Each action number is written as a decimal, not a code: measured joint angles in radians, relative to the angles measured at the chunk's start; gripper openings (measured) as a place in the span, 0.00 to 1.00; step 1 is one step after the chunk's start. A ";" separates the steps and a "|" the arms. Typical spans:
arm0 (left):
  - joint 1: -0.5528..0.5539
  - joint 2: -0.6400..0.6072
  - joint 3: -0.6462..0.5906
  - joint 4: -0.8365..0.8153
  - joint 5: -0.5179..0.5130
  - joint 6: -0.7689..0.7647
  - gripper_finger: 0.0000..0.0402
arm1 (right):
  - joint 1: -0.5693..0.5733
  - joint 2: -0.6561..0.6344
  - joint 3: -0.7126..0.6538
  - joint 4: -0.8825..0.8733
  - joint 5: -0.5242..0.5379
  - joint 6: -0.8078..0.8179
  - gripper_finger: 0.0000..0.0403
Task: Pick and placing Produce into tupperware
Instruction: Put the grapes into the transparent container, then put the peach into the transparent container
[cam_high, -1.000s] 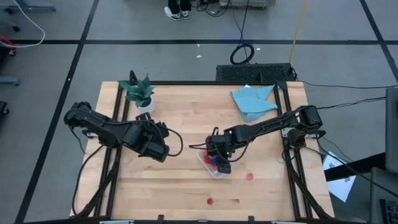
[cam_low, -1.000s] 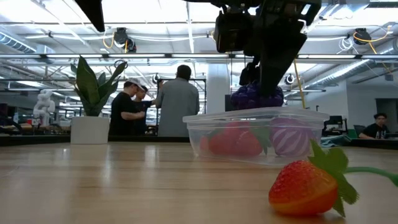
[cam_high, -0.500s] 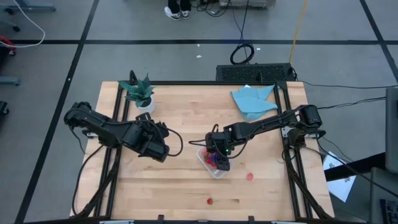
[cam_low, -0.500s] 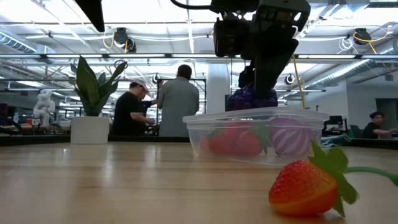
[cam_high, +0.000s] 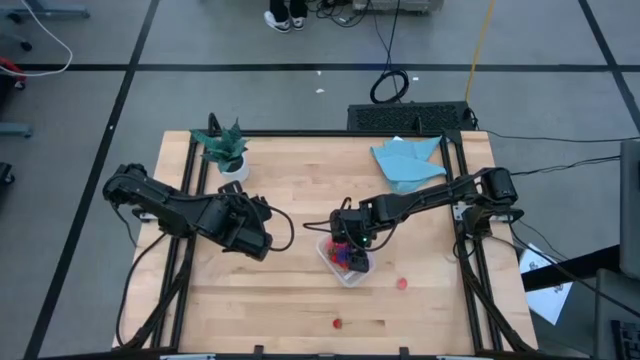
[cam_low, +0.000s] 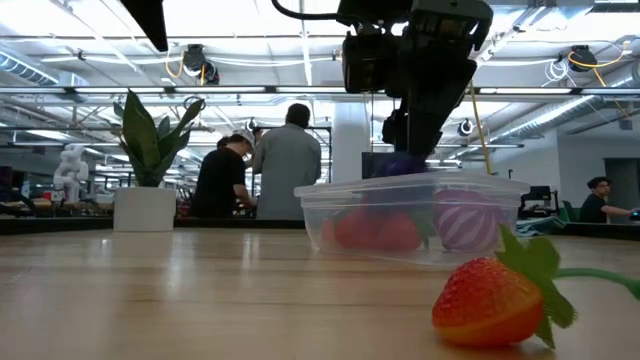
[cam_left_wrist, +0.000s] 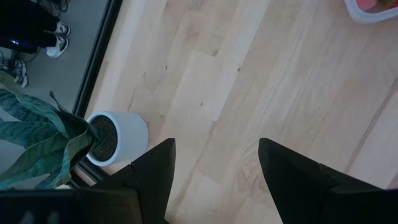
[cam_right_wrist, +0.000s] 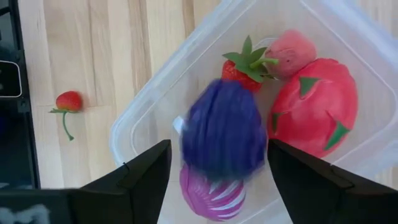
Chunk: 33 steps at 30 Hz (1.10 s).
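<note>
The clear tupperware (cam_high: 343, 262) stands on the table near its middle. My right gripper (cam_right_wrist: 217, 149) hovers open just above it. A dark purple fruit (cam_right_wrist: 224, 140) shows blurred between and below its fingers, over the tub; in the low view only its top (cam_low: 400, 165) rises above the rim. In the tub lie a large red piece (cam_right_wrist: 314, 106), a strawberry (cam_right_wrist: 245, 65), a pink fruit (cam_right_wrist: 292, 43) and a magenta striped one (cam_right_wrist: 211, 190). My left gripper (cam_high: 262, 235) waits open above the table's left half, with nothing between its fingers (cam_left_wrist: 155, 180).
Two loose strawberries lie on the wood, one right of the tub (cam_high: 402, 283) and one near the front edge (cam_high: 337, 323). A potted plant (cam_high: 225, 150) stands at the far left and a blue cloth (cam_high: 405, 160) lies at the far right. People stand beyond the table (cam_low: 285, 160).
The dark purple fruit has left my right gripper's fingers and sunk from above the tub's rim down into the tub. The gripper itself has stayed at about the same height above the tub.
</note>
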 joint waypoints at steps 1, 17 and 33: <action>0.000 0.000 0.000 0.000 0.000 0.000 0.59 | 0.000 0.000 0.000 0.000 0.000 0.000 0.65; 0.000 0.000 0.000 0.000 0.000 -0.003 0.59 | -0.003 0.000 0.000 0.000 0.000 -0.015 0.67; 0.000 0.000 0.000 0.003 0.005 -0.004 0.59 | 0.018 -0.112 0.023 -0.067 0.000 0.034 0.67</action>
